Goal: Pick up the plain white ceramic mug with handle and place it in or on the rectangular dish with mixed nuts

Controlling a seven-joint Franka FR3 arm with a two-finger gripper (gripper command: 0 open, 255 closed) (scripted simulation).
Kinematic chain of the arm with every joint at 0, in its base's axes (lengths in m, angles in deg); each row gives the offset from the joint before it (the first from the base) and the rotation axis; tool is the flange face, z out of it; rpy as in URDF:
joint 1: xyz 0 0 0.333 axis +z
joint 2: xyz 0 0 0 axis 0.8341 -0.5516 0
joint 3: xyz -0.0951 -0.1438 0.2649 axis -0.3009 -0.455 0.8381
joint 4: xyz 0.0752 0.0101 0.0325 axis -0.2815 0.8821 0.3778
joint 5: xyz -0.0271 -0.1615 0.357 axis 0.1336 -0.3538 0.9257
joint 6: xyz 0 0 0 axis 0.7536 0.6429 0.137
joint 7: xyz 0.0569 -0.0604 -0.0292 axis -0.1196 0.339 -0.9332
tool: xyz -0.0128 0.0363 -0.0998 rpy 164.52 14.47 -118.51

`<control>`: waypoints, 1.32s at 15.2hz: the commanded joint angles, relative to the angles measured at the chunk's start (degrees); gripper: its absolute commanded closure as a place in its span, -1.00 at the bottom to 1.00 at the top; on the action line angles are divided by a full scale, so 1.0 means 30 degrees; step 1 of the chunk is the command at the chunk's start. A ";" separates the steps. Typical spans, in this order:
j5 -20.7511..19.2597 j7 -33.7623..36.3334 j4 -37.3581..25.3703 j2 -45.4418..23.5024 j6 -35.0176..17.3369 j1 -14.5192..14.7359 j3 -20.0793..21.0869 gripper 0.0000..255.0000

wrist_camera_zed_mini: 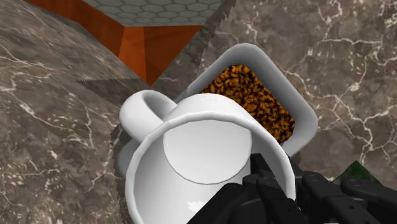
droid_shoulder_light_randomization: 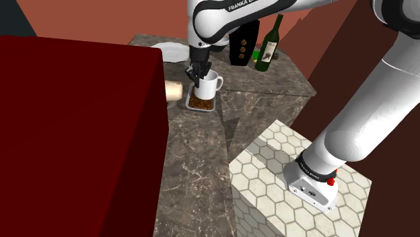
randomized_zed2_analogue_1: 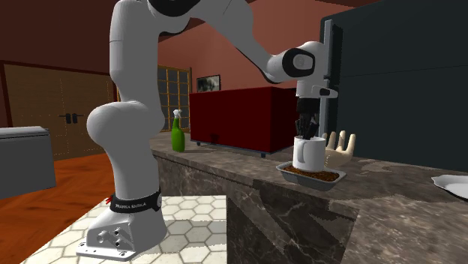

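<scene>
Mug at nut dish, grip on rim.
My black two-finger claw [droid_shoulder_light_randomization: 200, 74] pinches the wall of the plain white handled mug [droid_shoulder_light_randomization: 210, 87], one finger inside and one outside, leaving the handle free at 3 o'clock in the shoulder view. The mug's base appears to rest on the pale rectangular dish of brown nuts [droid_shoulder_light_randomization: 200, 109], so release seems due. The dark green bottle [droid_shoulder_light_randomization: 269, 44] stands at 1 o'clock, well apart.
</scene>
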 commanded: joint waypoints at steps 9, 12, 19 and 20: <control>-0.0003 0.0002 0.0000 -0.0004 -0.0014 0.0001 0.0000 -1.00; 0.0176 -0.0128 -0.1330 0.0549 0.1844 -0.0040 -0.0005 -1.00; 0.0209 -0.0152 -0.1719 0.0655 0.2336 -0.0048 -0.0010 -1.00; 0.0209 -0.0152 -0.1719 0.0655 0.2336 -0.0048 -0.0010 -1.00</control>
